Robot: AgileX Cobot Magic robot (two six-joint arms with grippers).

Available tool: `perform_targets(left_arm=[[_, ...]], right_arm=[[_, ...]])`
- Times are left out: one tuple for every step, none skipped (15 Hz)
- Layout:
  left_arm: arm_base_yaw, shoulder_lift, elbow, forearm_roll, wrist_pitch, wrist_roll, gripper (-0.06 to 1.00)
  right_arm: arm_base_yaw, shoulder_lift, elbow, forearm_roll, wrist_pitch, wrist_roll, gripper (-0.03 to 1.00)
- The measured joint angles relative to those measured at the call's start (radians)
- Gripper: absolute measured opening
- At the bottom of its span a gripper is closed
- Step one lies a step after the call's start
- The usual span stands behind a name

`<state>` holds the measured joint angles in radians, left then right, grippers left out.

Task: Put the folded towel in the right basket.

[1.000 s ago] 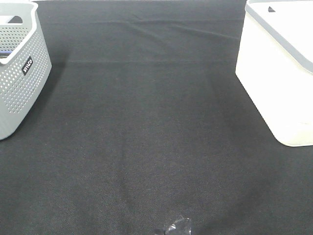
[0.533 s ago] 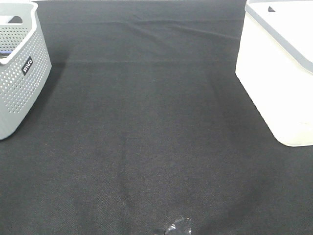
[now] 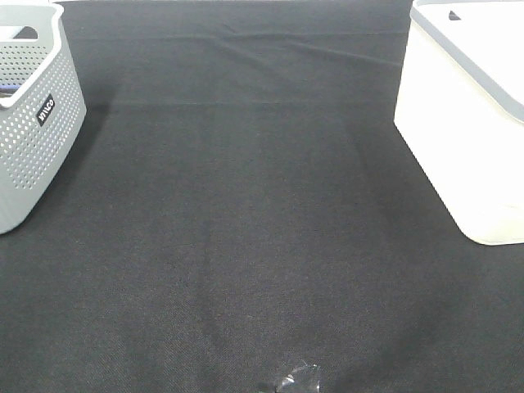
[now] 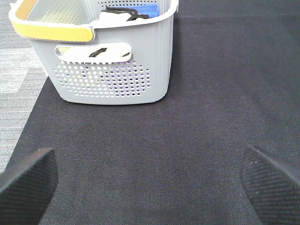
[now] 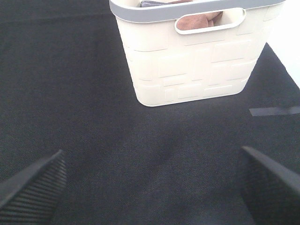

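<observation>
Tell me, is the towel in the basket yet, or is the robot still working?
It looks done. Cloth in brown and grey shows inside the cream right basket, through its handle slot and over its rim. Nothing is in hand: the left gripper and right gripper are both open and empty. No towel lies on the black cloth, so little seems left. The grey left basket holds other items.

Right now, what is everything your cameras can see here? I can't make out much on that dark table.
Table cloth: one, black, covering the table.
Grey basket: one, grey with small holes, far left; holds white, black and blue items, too hidden to name.
Cream basket: one, cream with grey rim, far right; reddish-brown cloth shows through its handle.
Clear scrap: one, shiny, near front edge.
Tape strip: one, grey, on cloth beside cream basket.
Left claw: one, black, open, empty.
Right claw: one, black, open, empty.
</observation>
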<state>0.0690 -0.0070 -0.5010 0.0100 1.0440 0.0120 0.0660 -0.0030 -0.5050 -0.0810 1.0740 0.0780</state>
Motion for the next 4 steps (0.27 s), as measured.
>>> perform_targets(left_arm=[[0.000,0.000,0.000,0.000,0.000,0.000,0.99],[0.000,0.000,0.000,0.000,0.000,0.000,0.99],[0.000,0.000,0.000,0.000,0.000,0.000,0.99],[0.000,0.000,0.000,0.000,0.000,0.000,0.99]], right_arm=[[0.000,0.000,0.000,0.000,0.000,0.000,0.94],[0.000,0.000,0.000,0.000,0.000,0.000,0.94],[0.000,0.000,0.000,0.000,0.000,0.000,0.94],[0.000,0.000,0.000,0.000,0.000,0.000,0.94]])
